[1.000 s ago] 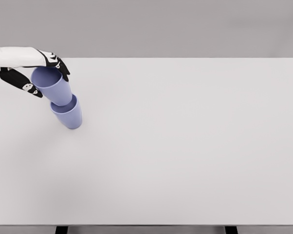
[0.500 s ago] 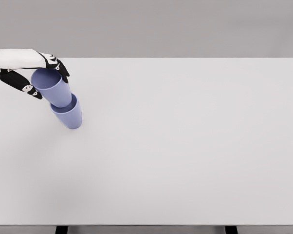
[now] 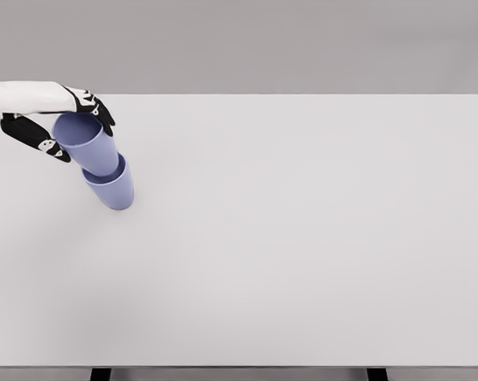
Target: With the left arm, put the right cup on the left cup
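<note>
Far left on the desk (image 3: 318, 238): left hand (image 3: 55, 123) clasped round rim of upper cup (image 3: 86, 144), nested in lower cup (image 3: 112, 187); likely light, stiff, slippery plastic.

White bench (image 3: 302, 238), broad and flat, filling most of the head view from near edge to far edge. Pale, matte top, evenly lit, with faint soft shading toward the lower left. Far edge straight across the upper part of the view, right corner just inside the frame. Behind it, plain grey wall (image 3: 263, 44), featureless. Under the near edge, two dark legs: one at lower left (image 3: 101, 374), one at lower right (image 3: 375, 374), only the tops showing.
</note>
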